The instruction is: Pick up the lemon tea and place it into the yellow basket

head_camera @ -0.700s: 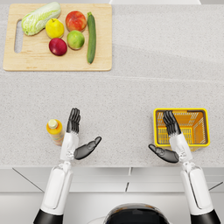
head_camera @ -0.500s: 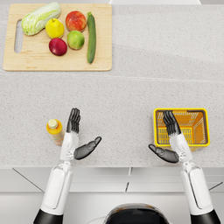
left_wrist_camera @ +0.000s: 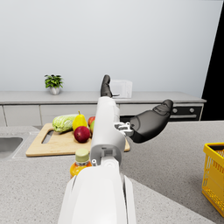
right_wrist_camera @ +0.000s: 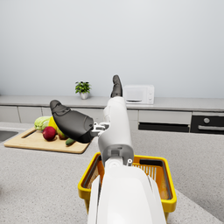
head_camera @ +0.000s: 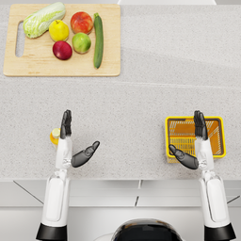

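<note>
On the near left of the bench (head_camera: pixel 141 94), the lemon tea (head_camera: pixel 55 136) stands, seemingly untouched, beside the spread left robot hand (head_camera: pixel 70 141). Only the hands have moved; the right robot hand (head_camera: pixel 193 141) stays spread above the yellow basket (head_camera: pixel 217 151), so grasping remains.

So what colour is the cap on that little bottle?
Pale yellow-green, on the orange lemon tea bottle; the left wrist view shows it best.

The head camera looks steeply down on the counter (head_camera: pixel 141 94). Each wrist camera looks level along its forearm toward the back wall. All three views share the cutting board (head_camera: pixel 61 70).
</note>
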